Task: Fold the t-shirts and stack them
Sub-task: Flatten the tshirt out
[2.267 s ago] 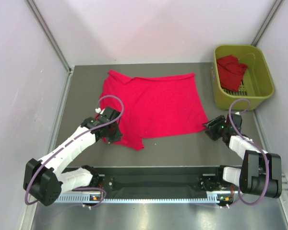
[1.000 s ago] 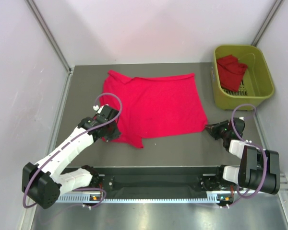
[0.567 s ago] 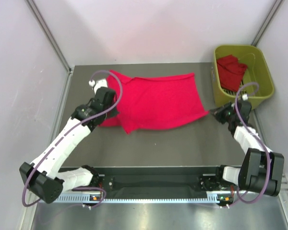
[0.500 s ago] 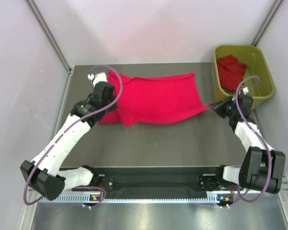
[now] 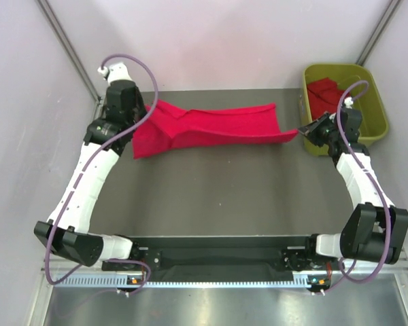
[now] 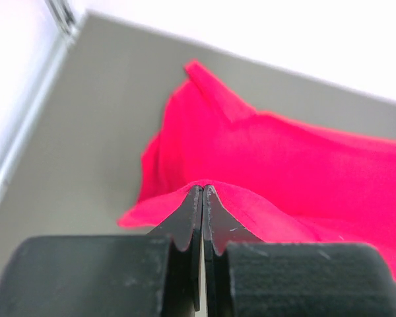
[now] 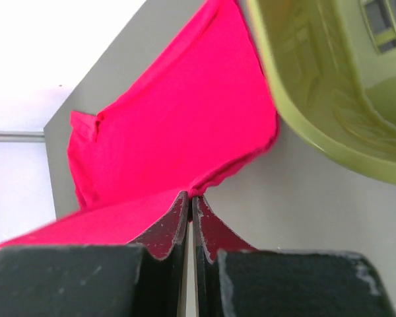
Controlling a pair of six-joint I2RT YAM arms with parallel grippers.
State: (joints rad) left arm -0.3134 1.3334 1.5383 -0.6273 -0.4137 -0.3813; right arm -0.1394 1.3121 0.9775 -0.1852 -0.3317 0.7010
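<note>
One red t-shirt (image 5: 211, 125) lies across the back of the table, its near edge lifted and carried back over the rest. My left gripper (image 5: 137, 123) is shut on the shirt's left corner, and a flap hangs below it. My right gripper (image 5: 300, 132) is shut on the right corner, close to the basket. In the left wrist view the gripper (image 6: 203, 189) pinches a raised fold of the shirt (image 6: 303, 172). In the right wrist view the gripper (image 7: 190, 195) pinches the hem of the shirt (image 7: 185, 119). A second red t-shirt (image 5: 326, 92) lies crumpled in the basket.
The yellow-green basket (image 5: 379, 122) stands at the back right corner, and its wall (image 7: 317, 99) is just right of my right gripper. The dark grey table (image 5: 217, 190) has white walls on three sides. A metal rail (image 5: 95, 109) runs along the left edge.
Both grippers have risen from the shirt's near corners and moved toward the back, drawing the near edge up and over the shirt. It now shows as a narrower band.
</note>
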